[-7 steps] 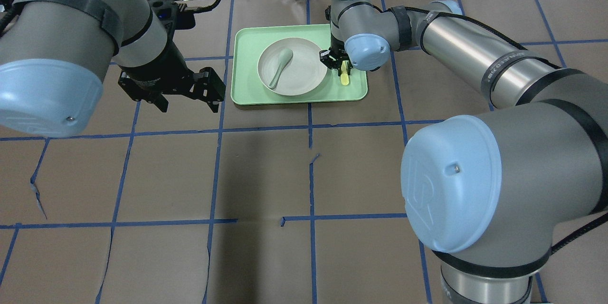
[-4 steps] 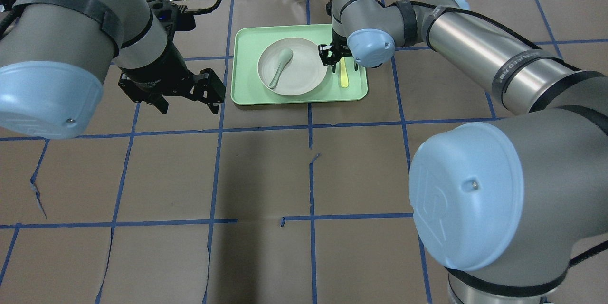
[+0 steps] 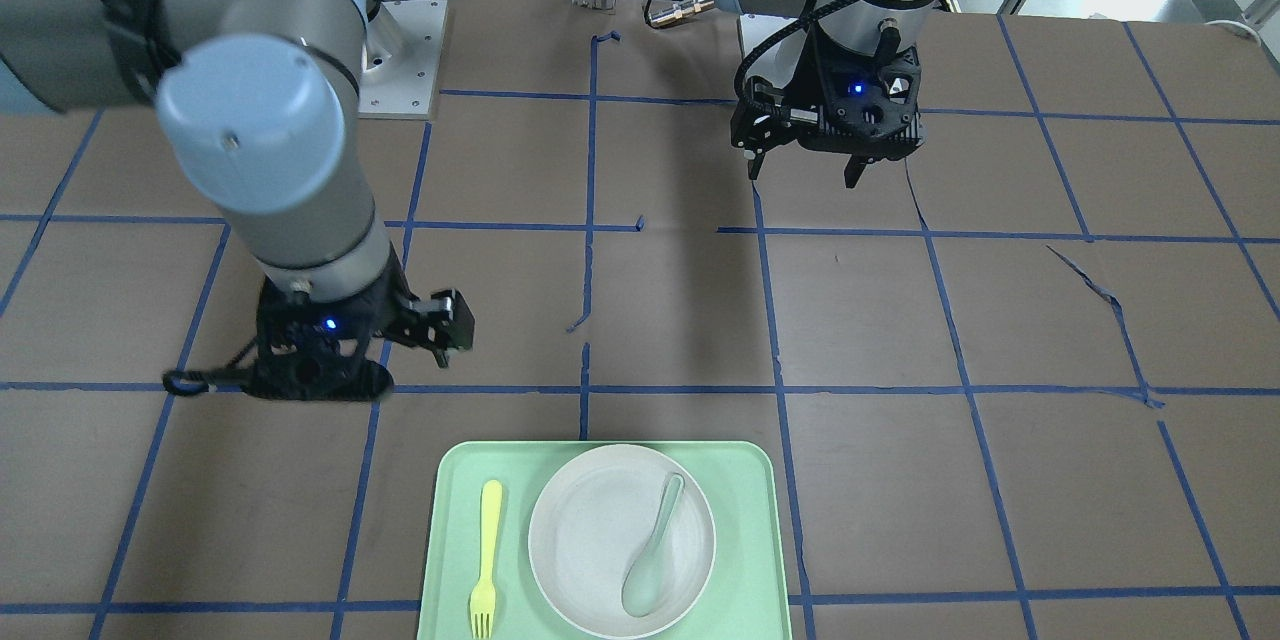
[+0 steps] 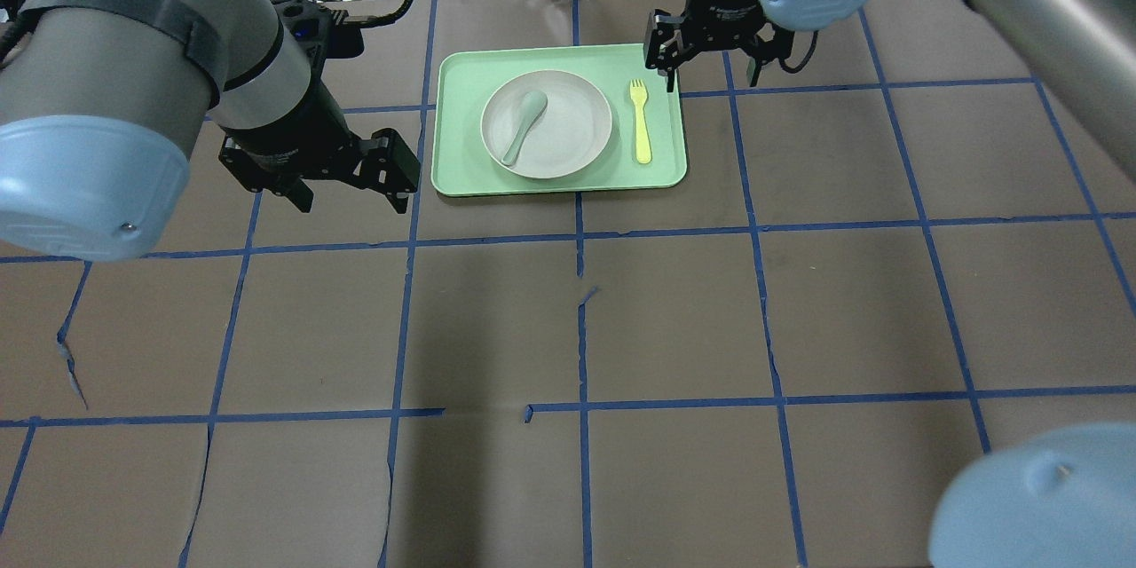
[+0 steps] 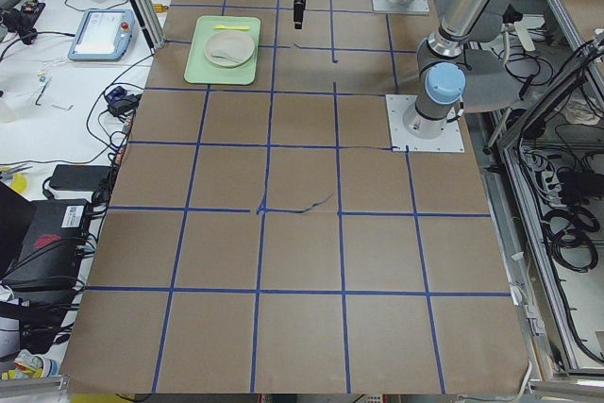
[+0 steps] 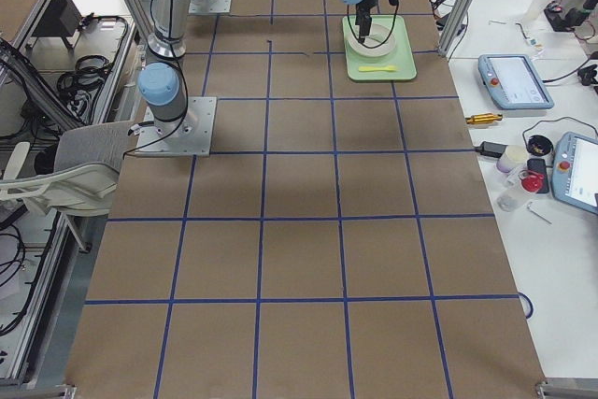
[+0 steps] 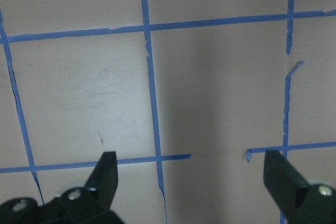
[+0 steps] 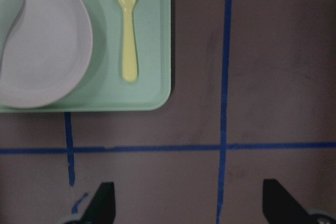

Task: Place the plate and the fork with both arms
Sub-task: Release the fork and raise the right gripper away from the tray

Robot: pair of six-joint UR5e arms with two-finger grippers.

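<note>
The left gripper (image 4: pixel 351 188) is held over bare table left of the mint-green tray (image 4: pixel 457 173), jaws apart and empty; on the tray the plate (image 4: pixel 575 120) is seen with a pale spoon (image 4: pixel 524 122) lying in it; the fork (image 4: pixel 640 131) is laid just right of the plate, not touching it; the right gripper (image 4: pixel 710 71) is held by the tray's far right corner, jaws apart, nothing gripped.

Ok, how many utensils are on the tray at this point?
2. The yellow fork lies flat on the tray, beside the plate on the robot's right; the grey-green spoon rests inside the plate. None appears hidden.
</note>
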